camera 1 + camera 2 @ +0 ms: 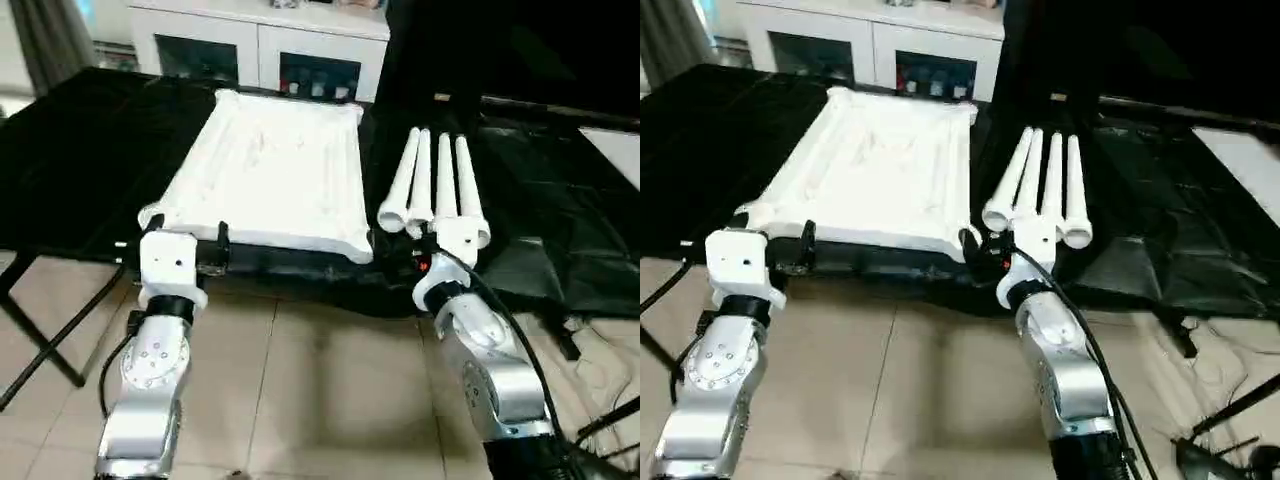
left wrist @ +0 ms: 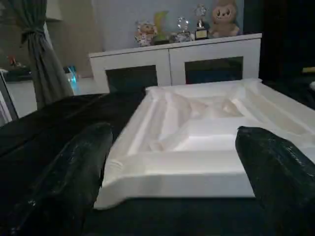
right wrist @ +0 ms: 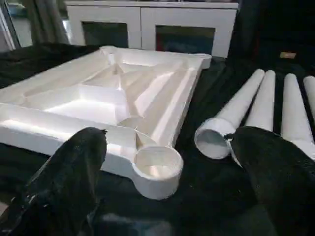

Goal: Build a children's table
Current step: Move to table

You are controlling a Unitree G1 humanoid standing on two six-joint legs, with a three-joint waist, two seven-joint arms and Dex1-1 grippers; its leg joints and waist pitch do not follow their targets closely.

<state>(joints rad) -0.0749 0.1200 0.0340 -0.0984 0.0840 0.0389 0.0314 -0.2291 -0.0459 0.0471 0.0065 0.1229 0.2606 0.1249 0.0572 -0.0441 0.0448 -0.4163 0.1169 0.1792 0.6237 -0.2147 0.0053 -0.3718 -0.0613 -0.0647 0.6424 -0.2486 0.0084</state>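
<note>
- The top (image 1: 275,170) lies ribbed side up on the black-draped table (image 1: 90,170), its long sides running away from the robot
- Four legs (image 1: 432,190) lie side by side at 3 o'clock of the top, just apart from it, wide open ends toward the robot, narrow ends pointing to 12 o'clock
- A round socket (image 3: 156,164) stands at the near right corner of the top; its hollow faces up
- Left gripper (image 1: 185,248) sits at the top's near left corner, at about 7 o'clock of it; its two black fingers (image 2: 74,172) stand wide apart with nothing between them
- Right gripper (image 3: 167,191) sits at the near edge between the corner socket and the leg ends, fingers (image 3: 74,167) spread wide, holding nothing
- Whether either gripper touches the cloth is hard to tell
- A white cabinet (image 1: 260,45) with dark glass doors stands at 12 o'clock beyond the table, small figurines (image 2: 182,29) on it
- Pale tiled floor (image 1: 320,380) lies below the forearms, cables (image 1: 600,400) at 4 o'clock
</note>
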